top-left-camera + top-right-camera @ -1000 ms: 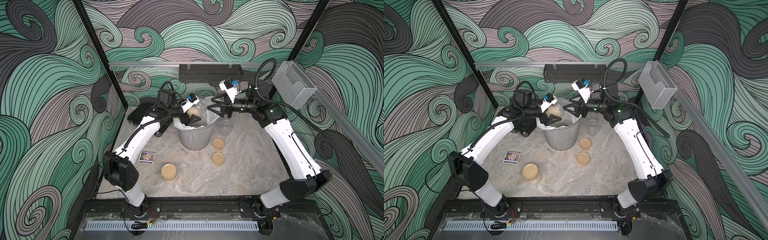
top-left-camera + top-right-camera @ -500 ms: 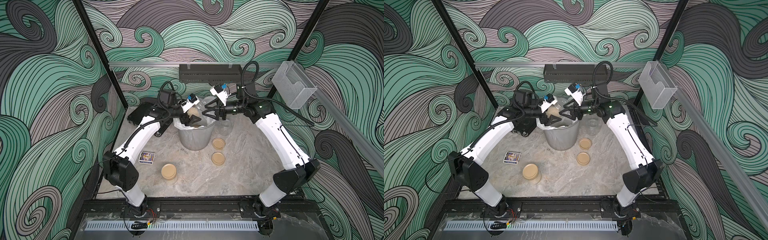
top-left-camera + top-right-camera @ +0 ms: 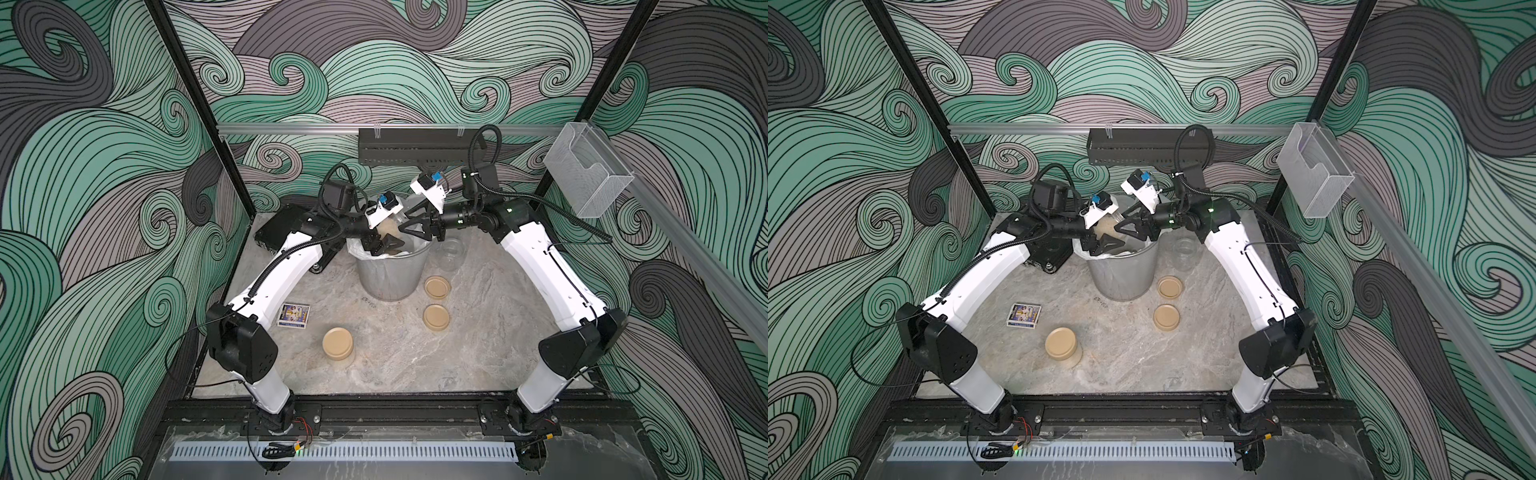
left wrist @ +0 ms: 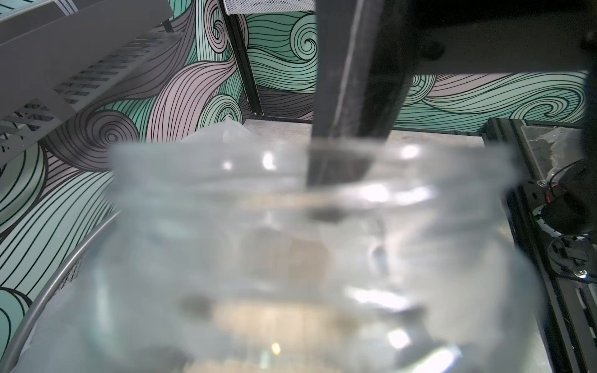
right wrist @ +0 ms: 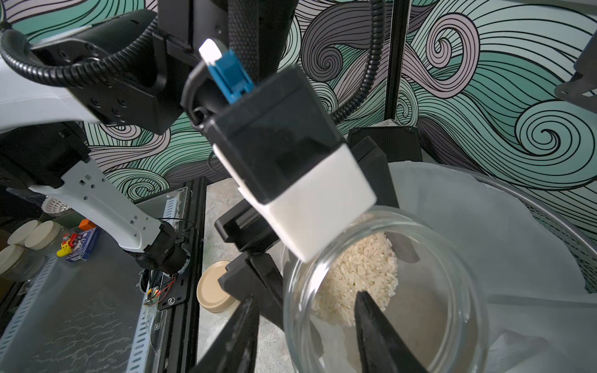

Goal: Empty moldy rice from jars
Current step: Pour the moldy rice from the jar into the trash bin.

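Step in hand, as we read it: emptying the second of three jars. The left gripper point(image 3: 385, 245) is clamped on the open jar point(image 5: 429, 310) and holds it tipped over the wastebasket point(image 3: 388, 276), which stands mid-table point(image 3: 478, 332) toward the back edge. The moldy rice point(image 5: 358, 274) sits inside the jar as a packed off-white clump against the inner wall and is not pouring. The right gripper point(image 5: 305, 295) is spread and grips nothing; one finger reaches into the mouth near the clump and the other stays outside the glass. We judge the next move calls for a careful scrape to break the clump loose, or a steeper tilt, with the mouth kept over the white liner point(image 5: 484, 226). Materials: a clear, smooth, squat cylinder; fine grains; silver mesh basket; thin crinkled liner. On the basket's right-edge side stand an empty lidless jar point(image 3: 451, 253) and two flat round tan lids point(image 3: 437, 286). A capped jar point(image 3: 338, 343) waits toward the front-left corner.
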Controlling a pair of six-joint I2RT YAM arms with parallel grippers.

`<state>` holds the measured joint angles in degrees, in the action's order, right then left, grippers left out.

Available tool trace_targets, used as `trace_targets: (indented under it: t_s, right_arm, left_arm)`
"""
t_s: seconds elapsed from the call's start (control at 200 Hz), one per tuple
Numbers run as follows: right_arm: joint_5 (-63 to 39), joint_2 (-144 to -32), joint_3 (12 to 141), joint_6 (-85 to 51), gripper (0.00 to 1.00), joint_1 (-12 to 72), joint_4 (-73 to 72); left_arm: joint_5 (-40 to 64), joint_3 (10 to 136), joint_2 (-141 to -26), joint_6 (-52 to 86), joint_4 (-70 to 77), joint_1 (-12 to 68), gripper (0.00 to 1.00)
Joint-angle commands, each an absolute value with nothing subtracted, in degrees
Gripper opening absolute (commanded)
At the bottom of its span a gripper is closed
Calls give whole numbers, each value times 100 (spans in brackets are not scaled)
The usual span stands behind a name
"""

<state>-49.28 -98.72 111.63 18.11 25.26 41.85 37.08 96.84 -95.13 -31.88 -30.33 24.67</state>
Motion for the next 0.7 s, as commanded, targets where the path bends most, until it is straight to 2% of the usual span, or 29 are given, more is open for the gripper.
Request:
trace_targets:
  t_s: [0.0,0.09,0.29,0.45,0.695]
  right_arm:
    - [-4930,-10079,11338,1906,43,2658,4513]
    - [-4915,-10175,11375,1928,33,2681,4562]
    - [-4913,-10284,11408,1826,0,2681,4559]
    - [-4898,-10306,11456,1750,0,2681,4561]
    - [-4723,-10320,11548,1580,0,2674,4552]
  left_arm:
    - [4017,10175,-9380,-3221,-2620,2549,19]
    - [4025,10228,-9392,-3234,-2627,2567,19]
    - [4021,10279,-9388,-3219,-2613,2593,25]
    - [3891,10224,-9347,-3111,-2502,2593,44]
    - [3642,9966,-9183,-2988,-2261,2593,88]
